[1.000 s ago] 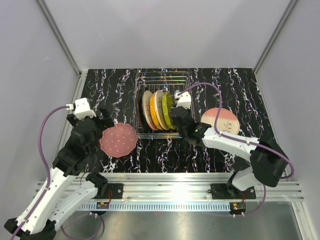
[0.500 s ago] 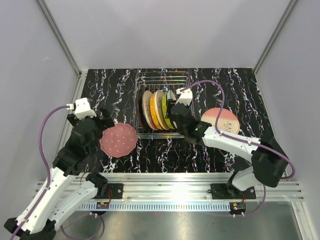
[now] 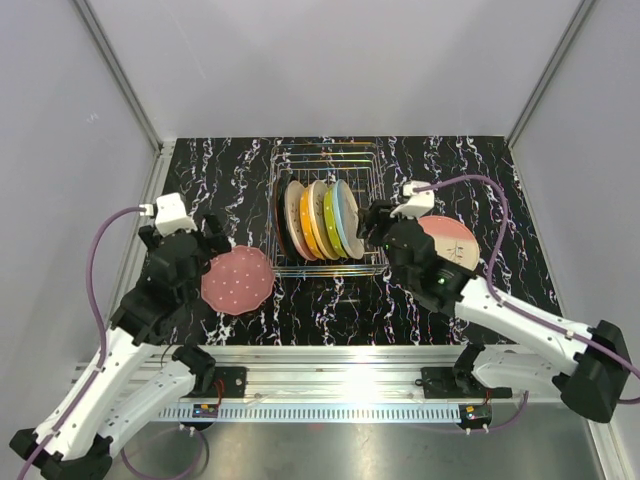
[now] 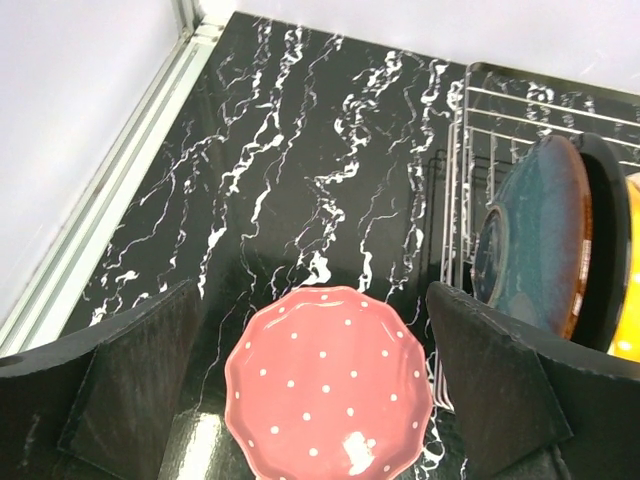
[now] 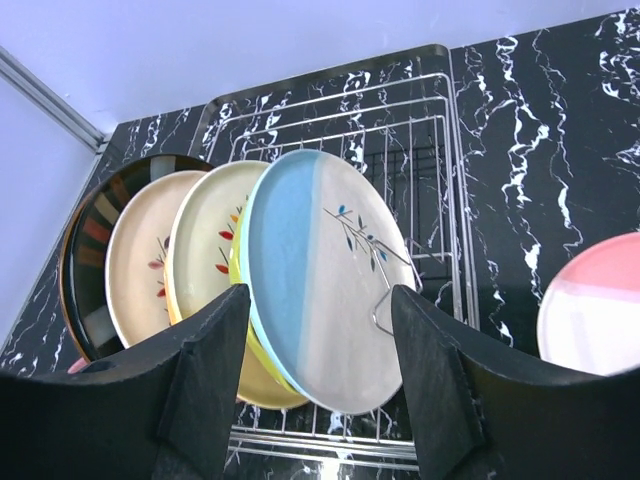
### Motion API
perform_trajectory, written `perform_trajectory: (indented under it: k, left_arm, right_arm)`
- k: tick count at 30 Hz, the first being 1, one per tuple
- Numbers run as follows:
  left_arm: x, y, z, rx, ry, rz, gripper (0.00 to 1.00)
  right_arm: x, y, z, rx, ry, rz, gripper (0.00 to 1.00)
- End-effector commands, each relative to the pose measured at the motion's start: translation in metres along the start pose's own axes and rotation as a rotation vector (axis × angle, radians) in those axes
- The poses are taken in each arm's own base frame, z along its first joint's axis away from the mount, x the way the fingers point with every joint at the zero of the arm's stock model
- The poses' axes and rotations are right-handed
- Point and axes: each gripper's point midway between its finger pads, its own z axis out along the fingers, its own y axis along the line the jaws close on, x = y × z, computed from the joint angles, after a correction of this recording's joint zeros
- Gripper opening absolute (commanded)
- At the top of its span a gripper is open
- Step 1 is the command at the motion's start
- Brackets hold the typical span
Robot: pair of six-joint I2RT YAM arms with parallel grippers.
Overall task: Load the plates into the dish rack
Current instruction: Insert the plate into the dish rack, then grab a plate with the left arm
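The dish rack (image 3: pixel 330 158) holds several plates on edge. Rightmost among them is a light blue and cream plate (image 3: pixel 350 220), which leans on the yellow-green one (image 3: pixel 335 225). My right gripper (image 3: pixel 379 228) hangs open just right of the rack. In the right wrist view the light blue plate (image 5: pixel 310 250) stands beyond the open right gripper (image 5: pixel 320 295), untouched. A pink dotted plate (image 3: pixel 237 281) lies flat left of the rack. My left gripper (image 3: pixel 208 250) is open above its left edge. The left wrist view shows that plate (image 4: pixel 328 385) between the wide jaws of the left gripper (image 4: pixel 310 290).
A pink and cream plate (image 3: pixel 455 240) lies flat on the black marbled table (image 3: pixel 500 180) right of the rack, partly under my right arm. White walls and a metal rail (image 4: pixel 130 170) bound the table. The rack's far slots (image 5: pixel 420 130) hold nothing.
My right gripper has opened and drawn back to the right, out of the rack, leaving the light blue plate standing there. The left arm has shifted only slightly.
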Motion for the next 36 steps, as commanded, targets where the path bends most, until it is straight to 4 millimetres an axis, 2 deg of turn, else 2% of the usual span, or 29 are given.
perform_trajectory:
  k: [1,2,3,6,7,8,9,10,11,12,13,14,16,17,19,23,24,26,27,30,36]
  left_arm:
    - [-0.003,0.005,0.009,-0.081,-0.011,-0.017,0.99]
    - [0.000,0.007,0.009,-0.097,0.004,-0.010,0.99]
    - [0.002,0.009,0.011,-0.113,0.013,-0.007,0.99]
    - [0.011,0.017,0.021,-0.181,0.073,-0.013,0.99]
    - [0.017,0.018,0.028,-0.198,0.111,-0.011,0.99]
    - [0.024,0.021,0.031,-0.217,0.146,-0.022,0.99]
    - [0.025,0.029,0.037,-0.255,0.168,-0.044,0.99]
    - [0.040,0.026,0.047,-0.249,0.240,-0.045,0.99]
    - [0.051,0.031,0.049,-0.281,0.297,-0.079,0.99]
    - [0.055,0.048,0.054,-0.344,0.332,-0.131,0.99]
    - [0.075,0.043,0.062,-0.315,0.433,-0.171,0.99]
    - [0.086,0.045,0.065,-0.319,0.483,-0.222,0.99]
    - [0.108,0.054,0.071,-0.334,0.589,-0.317,0.99]
    - [0.115,0.051,0.071,-0.333,0.618,-0.340,0.99]
    - [0.131,0.062,0.070,-0.381,0.669,-0.392,0.99]
    - [0.163,0.057,0.064,-0.405,0.739,-0.485,0.99]
    - [0.179,0.059,0.056,-0.424,0.769,-0.496,0.99]
    - [0.192,0.061,0.049,-0.463,0.769,-0.554,0.99]
    - [0.213,0.063,0.039,-0.486,0.801,-0.565,0.99]
    - [0.229,0.067,0.027,-0.506,0.781,-0.613,0.94]
    - [0.238,0.073,0.023,-0.526,0.746,-0.615,0.89]
  right_arm:
    - [0.005,-0.011,-0.011,0.011,0.015,0.014,0.66]
    - [0.002,-0.013,-0.015,0.005,0.011,0.024,0.66]
    - [0.010,-0.017,-0.017,0.006,0.028,0.014,0.66]
    - [0.012,-0.023,-0.025,-0.001,0.028,0.040,0.66]
    - [0.020,-0.029,-0.027,0.004,0.039,0.035,0.66]
    - [0.016,-0.031,-0.031,-0.001,0.028,0.046,0.67]
    - [0.023,-0.039,-0.034,0.012,0.036,0.037,0.67]
    - [0.024,-0.043,-0.036,0.016,0.033,0.038,0.68]
    - [0.018,-0.045,-0.041,0.011,0.015,0.051,0.69]
    - [0.023,-0.053,-0.044,0.026,0.016,0.040,0.70]
    - [0.022,-0.056,-0.046,0.026,0.009,0.043,0.70]
    - [0.015,-0.058,-0.052,0.020,-0.013,0.059,0.71]
    - [0.016,-0.066,-0.056,0.023,-0.024,0.039,0.74]
    - [0.009,-0.068,-0.061,0.019,-0.045,0.049,0.75]
    - [0.007,-0.075,-0.064,0.030,-0.065,0.047,0.77]
    - [0.000,-0.079,-0.073,0.008,-0.095,0.060,0.80]
    - [0.000,-0.079,-0.074,0.005,-0.096,0.055,0.80]
    - [0.004,-0.084,-0.076,0.015,-0.082,0.034,0.82]
    - [0.004,-0.084,-0.076,0.012,-0.081,0.024,0.82]
    - [0.002,-0.086,-0.078,0.010,-0.087,0.020,0.83]
    - [0.007,-0.088,-0.078,0.011,-0.082,0.022,0.83]
